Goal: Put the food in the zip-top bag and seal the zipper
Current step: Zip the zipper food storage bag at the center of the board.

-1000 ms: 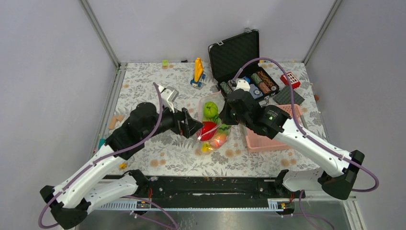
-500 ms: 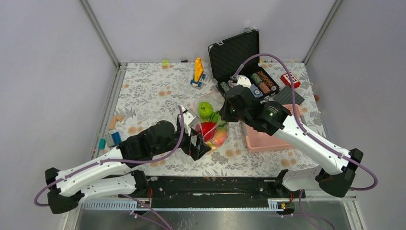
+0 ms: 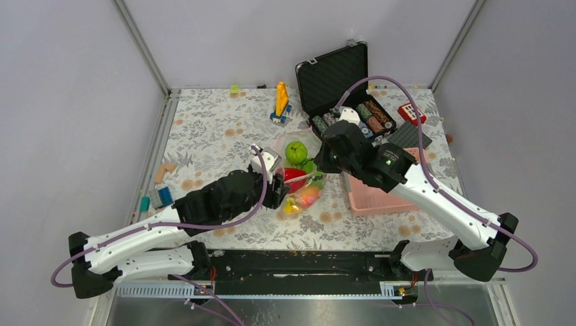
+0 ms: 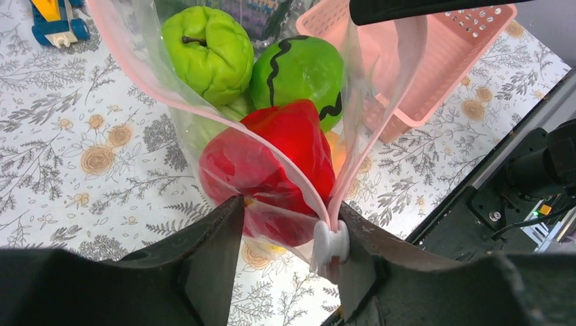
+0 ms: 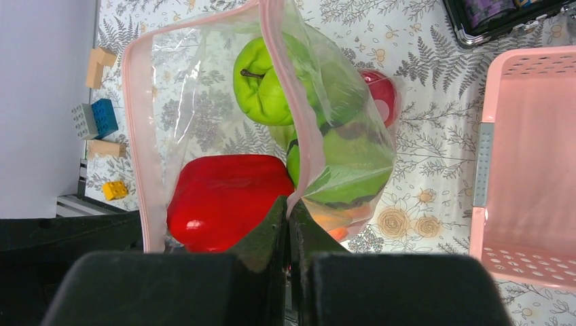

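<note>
Flowered cloth covers the counter [image 3: 224, 129], with a pink basket [image 3: 373, 202] on it. Just beside the basket, on the side toward the left arm, sits the clear bag [image 5: 190, 88], its mouth gaping. The food [image 3: 297, 178] is inside: a green apple [image 4: 207, 47], a striped green piece [image 4: 299, 68] and a red pepper [image 4: 272, 156]. The right gripper [image 5: 289, 204] has its jaws together, pinching the pink zipper [image 5: 134, 136]. The left gripper [image 4: 289, 217] has its jaws apart, straddling the bag's end farthest from the basket, and the white slider [image 4: 331, 244] lies against one jaw.
</note>
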Robot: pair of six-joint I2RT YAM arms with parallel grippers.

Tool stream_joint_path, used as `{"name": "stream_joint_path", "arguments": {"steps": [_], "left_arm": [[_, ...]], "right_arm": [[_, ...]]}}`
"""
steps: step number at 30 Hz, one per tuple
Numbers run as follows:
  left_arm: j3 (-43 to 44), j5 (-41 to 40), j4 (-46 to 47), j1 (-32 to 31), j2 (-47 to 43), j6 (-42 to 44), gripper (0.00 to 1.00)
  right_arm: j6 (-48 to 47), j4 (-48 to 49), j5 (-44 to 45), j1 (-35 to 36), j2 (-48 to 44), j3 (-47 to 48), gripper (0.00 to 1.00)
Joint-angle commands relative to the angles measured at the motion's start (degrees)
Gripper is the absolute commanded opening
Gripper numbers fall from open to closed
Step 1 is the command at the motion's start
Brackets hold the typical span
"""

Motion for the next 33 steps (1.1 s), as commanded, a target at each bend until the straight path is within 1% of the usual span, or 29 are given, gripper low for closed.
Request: {"name": "stream_joint_path", "arguments": {"steps": [1,2,4,5,6,9,11,12,14,16,19,20,21,24,26,29,32,33], "left_arm": [[2.56,-1.16,5.22,-0.31,-0.4,2.63,0.43],[2.66,-0.96,5.46,-0.27,0.01,3.16,0.37],[2.96,-1.0,5.78,-0.31,0.66,3.62,0.19],[3.08,-1.02,5.73,-0.27,0.93,3.8,0.08],[3.2,-0.97,5.75,-0.29,1.05,3.99,0.0],[3.2,1.14,6.11,-0.3,0.48,5.89,0.0],[2.9,2.83,6.54,-0.32,-0.49,7.19,0.0],[2.4,3.64,7.22,-0.31,-1.17,8.01,0.0],[0.55,5.52,10.45,-0.33,-2.35,9.87,0.0],[-0.86,8.21,12.97,-0.27,-3.15,11.84,0.0],[-1.15,12.52,13.84,-0.26,-3.5,15.21,0.0],[-1.04,13.63,13.59,-0.25,-3.5,15.83,0.0],[-0.9,13.96,13.54,-0.26,-3.42,17.39,0.0],[-0.4,14.66,12.69,-0.29,-3.3,20.45,0.0],[-0.23,15.63,12.29,-0.32,-3.24,22.34,0.0],[0.13,17.97,11.53,-0.26,-3.11,24.7,0.0],[1.28,17.72,10.3,-0.19,-2.57,25.45,0.0],[1.61,17.17,10.03,-0.16,-2.33,25.43,0.0]], "right_arm": [[0.16,0.85,1.45,-0.6,-2.74,0.11,0.0],[0.15,0.84,1.52,-0.69,-2.85,0.01,0.0],[0.09,0.83,1.49,-0.82,-3.2,-0.38,0.0],[-0.04,0.74,1.47,-0.91,-3.33,-0.6,0.0],[-0.23,0.76,1.37,-1.03,-3.52,-0.89,0.0],[-2.02,0.72,1.09,-1.46,-4.87,-1.94,0.0],[-4.3,0.5,1.65,-1.58,-6.37,-2.99,0.03],[-6.01,0.55,1.55,-1.59,-7.12,-3.61,0.04],[-10.08,0.79,0.83,-1.66,-8.7,-4.7,0.14],[-16.96,0.94,-2.03,-1.67,-9.79,-5.15,0.27],[-29.62,0.22,-9.01,-1.66,-11.48,-5.07,0.57],[-31.45,0.38,-10.61,-1.67,-12.38,-5.33,0.64],[-35.73,0.77,-12.18,-1.67,-13.42,-5.8,0.72],[-46.95,2.46,-15.98,-1.67,-16.26,-7.3,0.9],[-55.24,4.37,-19.02,-1.66,-17.85,-8.5,0.99],[-67.93,4.8,-30.41,-1.65,-19.67,-9.24,1.0],[-81.58,-0.7,-42.45,-1.67,-19.01,-7.53,1.0],[-84.77,-2.92,-45.37,-1.67,-18.41,-6.32,1.0]]}}
